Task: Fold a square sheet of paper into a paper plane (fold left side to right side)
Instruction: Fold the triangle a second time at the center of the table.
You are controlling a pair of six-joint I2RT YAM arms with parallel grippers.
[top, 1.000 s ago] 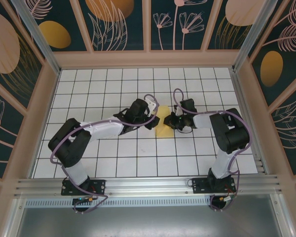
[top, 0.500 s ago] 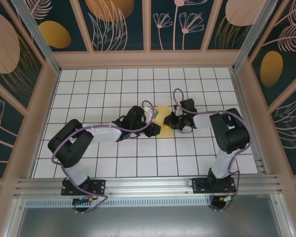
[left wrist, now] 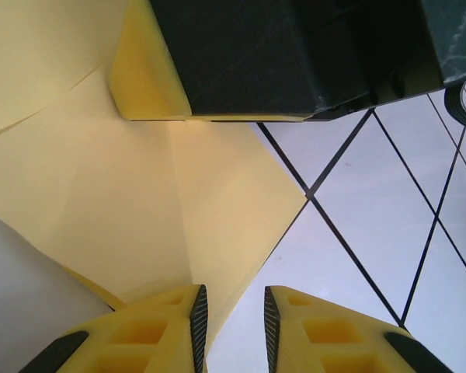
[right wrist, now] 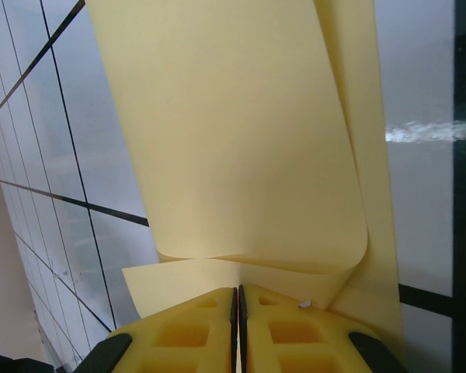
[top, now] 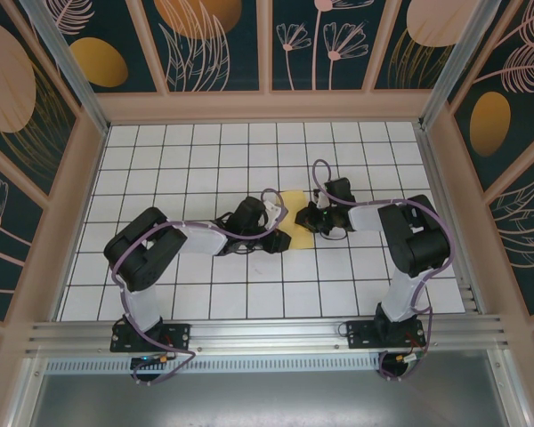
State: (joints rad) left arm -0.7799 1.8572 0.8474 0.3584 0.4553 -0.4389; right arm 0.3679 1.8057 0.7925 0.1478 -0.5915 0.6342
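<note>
Sheet of paper [top: 295, 236], yellow-orange, in the middle of the table [top: 205, 142] between the two claws, already creased and partly doubled over rather than flat. From the right wrist, sheet [right wrist: 241, 140] a broad flap curling up and over a lower layer, bend just ahead of the fingertips. From the left wrist, sheet [left wrist: 140, 194] a set of creased panels, one pointed corner resting on the white tiles.

Right claw [right wrist: 238, 311] pressed together, pinching the paper at the curled bend; from overhead, right claw [top: 310, 219] at the sheet's right side. Left claw [left wrist: 231, 326] narrowly spread, bare tile visible through the gap, paper edge running in under one finger but not clearly between the two. From overhead, left claw [top: 278, 235] low over the sheet's left side.

Step in hand, by the look of it: carrying the left side across to the right and setting the crease.

To do it well:
- Hold the right pinch firm as an anchor, with no tugging; thin paper likely to tear or skid on smooth tile.
- Bring the left claw onto the flap near the fold, not onto bare tile.
- Line up the moving edge with the far edge before pressing.
- Then sweep along the crease from the middle outward, flat and slow.
- Avoid pressing down on the curl itself; risk of a second, crooked crease.
- Release the pinch only once the fold is lying flat unaided.
</note>
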